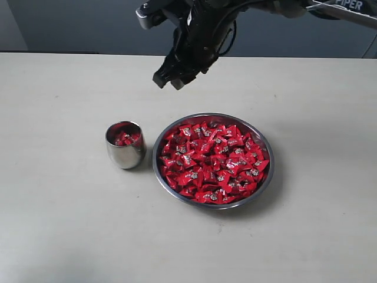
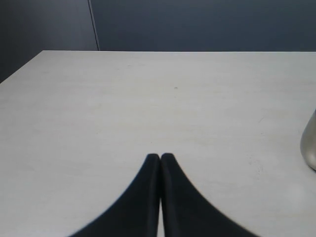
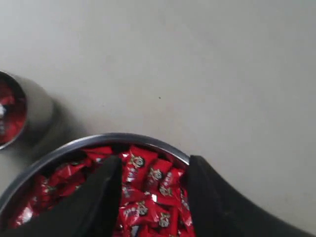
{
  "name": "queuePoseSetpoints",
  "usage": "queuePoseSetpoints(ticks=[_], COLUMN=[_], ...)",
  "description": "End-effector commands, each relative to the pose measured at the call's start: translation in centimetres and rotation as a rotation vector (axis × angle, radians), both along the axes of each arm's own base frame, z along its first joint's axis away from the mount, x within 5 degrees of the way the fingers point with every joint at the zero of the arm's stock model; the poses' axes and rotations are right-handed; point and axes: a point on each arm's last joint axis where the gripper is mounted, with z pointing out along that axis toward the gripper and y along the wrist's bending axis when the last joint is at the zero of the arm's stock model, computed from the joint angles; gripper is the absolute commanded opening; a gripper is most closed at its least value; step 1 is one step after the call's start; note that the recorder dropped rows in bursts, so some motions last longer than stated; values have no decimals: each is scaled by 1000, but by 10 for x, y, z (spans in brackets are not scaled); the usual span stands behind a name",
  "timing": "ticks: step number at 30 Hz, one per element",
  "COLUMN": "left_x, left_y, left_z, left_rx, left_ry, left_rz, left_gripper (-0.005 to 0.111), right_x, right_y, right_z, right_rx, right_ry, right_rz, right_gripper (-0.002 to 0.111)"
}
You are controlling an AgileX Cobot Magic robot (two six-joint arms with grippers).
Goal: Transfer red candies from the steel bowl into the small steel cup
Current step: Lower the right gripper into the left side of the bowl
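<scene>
While the right gripper (image 1: 169, 81) hangs parted and empty above the bowl (image 1: 212, 205) of candies (image 1: 215, 162), the left gripper (image 2: 160, 157) is clenched.

Red on silver, over a pale bench
I see red candies (image 1: 213, 162) with whitish-grey marks, a shiny silver steel bowl (image 1: 155, 160) and small steel cup (image 1: 125, 157), beige bench (image 1: 59, 206), black right gripper (image 1: 169, 82).
</scene>
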Motion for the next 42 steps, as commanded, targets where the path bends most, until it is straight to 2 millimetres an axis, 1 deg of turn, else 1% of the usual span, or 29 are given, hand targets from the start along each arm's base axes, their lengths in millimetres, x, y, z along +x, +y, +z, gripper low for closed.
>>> queuePoseSetpoints(ticks=[1, 5, 9, 14, 22, 25, 27, 33, 36, 42], left_x=[0, 0, 0, 0, 0, 0, 0, 0, 0, 0], left_y=[-1, -1, -1, -1, -1, -1, -1, -1, -1, -1], left_z=[-1, -1, -1, -1, -1, -1, -1, -1, -1, -1], left_rx=[0, 0, 0, 0, 0, 0, 0, 0, 0, 0], left_ry=[-9, -9, -9, -9, -9, -9, -9, -9, -9, -9], left_rz=[-9, -9, -9, -9, -9, -9, -9, -9, -9, -9], left_gripper=[0, 0, 0, 0, 0, 0, 0, 0, 0, 0], right_x=[8, 6, -4, -13, -7, -6, -8, -21, -32, -56], right_y=[-19, -26, -25, -25, -21, -20, -19, -16, -10, 8], right_z=[-4, -27, -49, -66, -66, -72, -78, -81, -81, -82], right_rx=[-27, -48, 12, 35, 93, 96, 95, 109, 91, 27], right_ry=[31, 72, 147, 199, 129, 141, 180, 315, 364, 365], right_rz=[-77, -91, -113, -100, -114, -122, -124, -62, -14, 102], right_gripper=[42, 42, 42, 42, 42, 42, 42, 42, 42, 42])
